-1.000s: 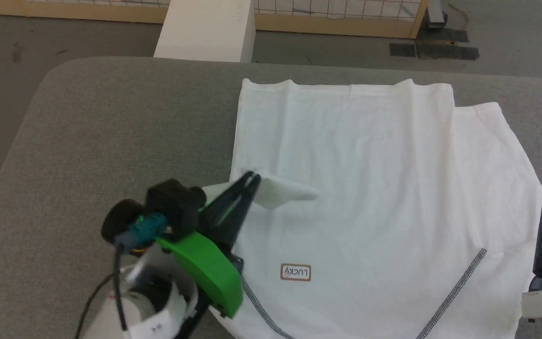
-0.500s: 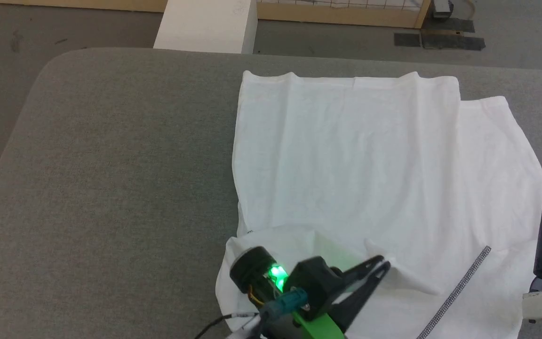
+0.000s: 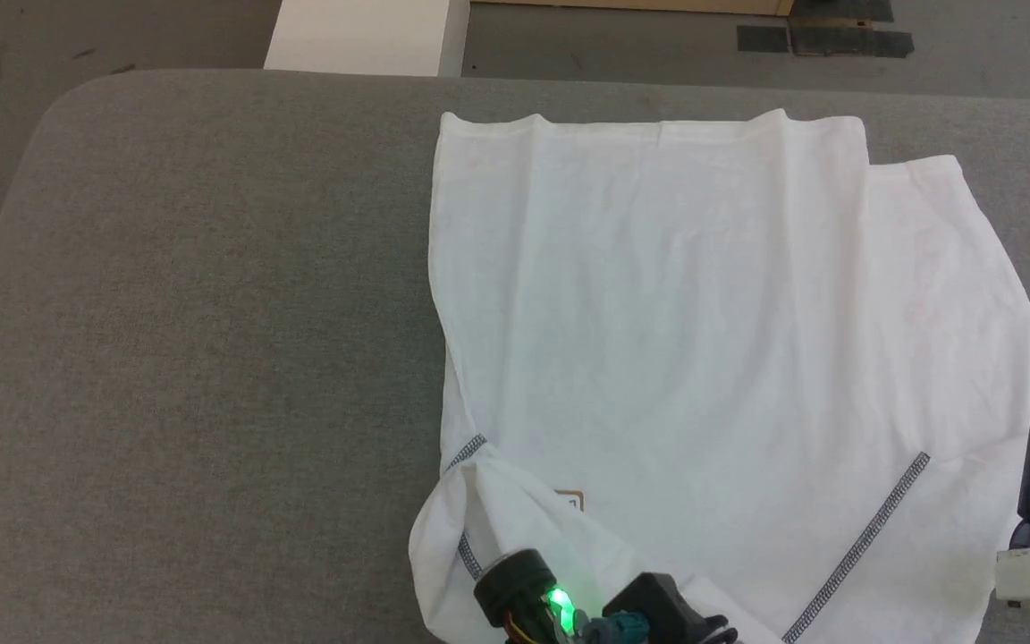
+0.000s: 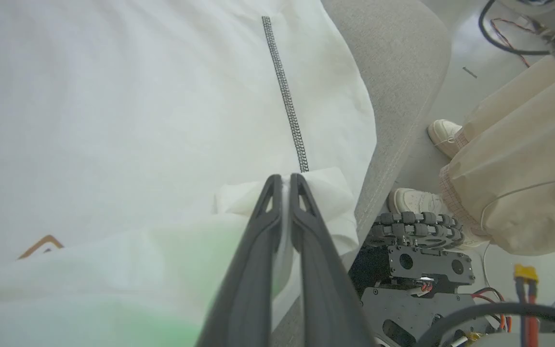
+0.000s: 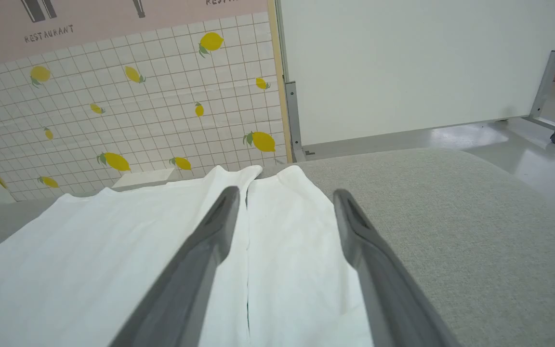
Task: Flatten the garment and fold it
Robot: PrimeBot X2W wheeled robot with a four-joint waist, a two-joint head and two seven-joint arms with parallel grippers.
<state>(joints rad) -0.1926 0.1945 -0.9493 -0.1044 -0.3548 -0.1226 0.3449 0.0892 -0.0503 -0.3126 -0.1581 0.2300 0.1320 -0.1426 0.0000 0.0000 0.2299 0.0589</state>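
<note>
My left gripper (image 4: 283, 179) is clamped on a small bunched fold of the garment (image 3: 658, 313). White cloth fills the thin slit between the two fingers and pokes out past their tips. Just ahead of those tips a line of dark stitching (image 4: 287, 101) runs straight away from me, and off to the side of my fingers a corner of the brown patch (image 3: 570, 499) peeks from under the lifted flap.

My right gripper (image 5: 284, 195) stands with its jaws wide apart and nothing between them. It hovers low over the shirt's edge on that side, with cloth below and ahead of the fingers and bare grey table (image 3: 211, 313) beside them.

As I judge it, the flattening is mostly done — beyond both hands the shirt lies broad and smooth on the table, with only soft ripples. The folding has barely begun. The edge beyond my left hand looks straight, perhaps already turned in, though I cannot tell for sure. The corner I hold is rumpled and needs laying down cleanly. The side under my right hand lies spread out in a stepped flap — that is left to fold in, then the length has to be doubled over.
</note>
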